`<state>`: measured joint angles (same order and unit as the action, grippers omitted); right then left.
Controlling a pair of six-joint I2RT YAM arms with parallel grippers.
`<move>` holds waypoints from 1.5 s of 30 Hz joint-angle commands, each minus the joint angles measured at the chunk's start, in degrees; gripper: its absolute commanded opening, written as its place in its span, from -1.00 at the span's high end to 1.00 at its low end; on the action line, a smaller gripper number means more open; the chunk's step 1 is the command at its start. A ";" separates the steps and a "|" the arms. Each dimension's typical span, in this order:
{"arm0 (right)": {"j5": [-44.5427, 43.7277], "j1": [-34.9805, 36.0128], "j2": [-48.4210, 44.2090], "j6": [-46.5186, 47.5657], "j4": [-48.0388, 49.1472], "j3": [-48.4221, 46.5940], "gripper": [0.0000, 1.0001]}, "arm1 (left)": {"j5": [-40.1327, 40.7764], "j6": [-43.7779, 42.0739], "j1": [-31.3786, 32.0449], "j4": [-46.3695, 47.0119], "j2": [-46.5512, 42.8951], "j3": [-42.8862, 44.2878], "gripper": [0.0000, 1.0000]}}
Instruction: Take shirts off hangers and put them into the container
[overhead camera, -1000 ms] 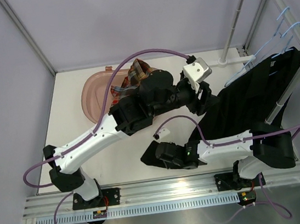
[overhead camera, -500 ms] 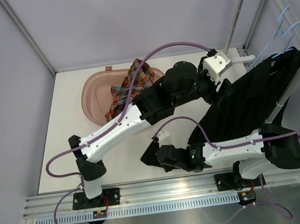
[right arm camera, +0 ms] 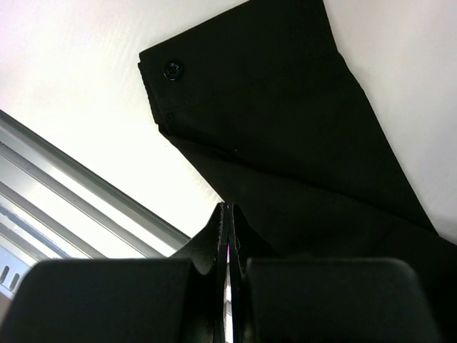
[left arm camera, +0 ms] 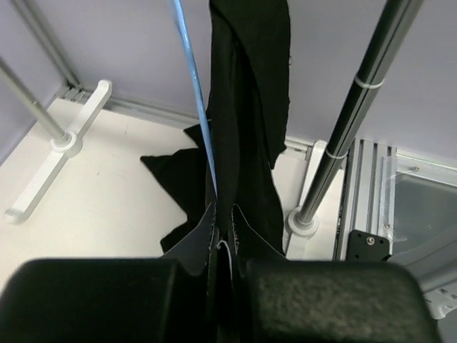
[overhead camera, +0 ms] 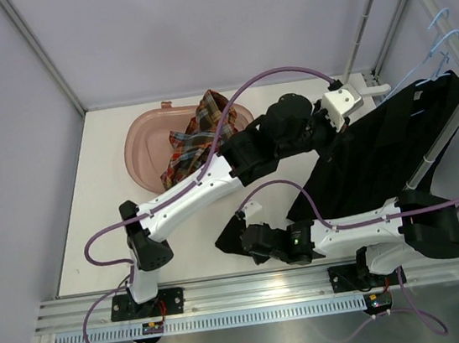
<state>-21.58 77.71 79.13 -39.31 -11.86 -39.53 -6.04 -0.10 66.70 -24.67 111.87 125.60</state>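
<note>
Place: robot lab cell
Enclosure: plain lilac panels [overhead camera: 194, 32], metal frame posts [overhead camera: 41, 57]
Mounting: left arm [overhead camera: 174, 202], right arm [overhead camera: 353, 223] bolted to aluminium rail [overhead camera: 262, 288]

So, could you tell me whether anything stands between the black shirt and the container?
Nothing visible lies between them except the left arm, which spans that stretch. The plaid shirt fills the container's side nearer the black shirt. A blue hanger lies against that shirt.

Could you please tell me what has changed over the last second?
The left gripper swung right, away from the container, to the hanging black shirt and closed on its fabric. The right gripper stayed shut by the shirt's cuff on the table; the plaid shirt remained in the container.
</note>
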 commanded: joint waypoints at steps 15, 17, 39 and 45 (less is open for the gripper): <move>-3.46 2.53 -0.30 -1.30 -0.36 -1.43 1.00 | -11.27 -0.08 -0.25 15.90 -1.05 -0.11 1.00; -3.55 2.71 -0.30 -1.21 -0.80 -1.78 1.00 | -10.75 1.57 -0.25 13.25 2.01 5.84 1.00; -5.04 5.17 2.16 -1.29 -3.87 -4.42 0.79 | -2.66 7.66 -5.52 6.92 -1.56 0.80 1.00; -14.60 10.87 -1.07 -4.37 -10.09 -4.50 -0.31 | -3.80 6.08 -7.46 0.32 -12.54 -8.43 1.00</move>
<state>-27.31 85.65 81.17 -41.01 -17.61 -41.91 -10.28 6.59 59.64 -22.65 108.95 119.09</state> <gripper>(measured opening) 0.633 0.035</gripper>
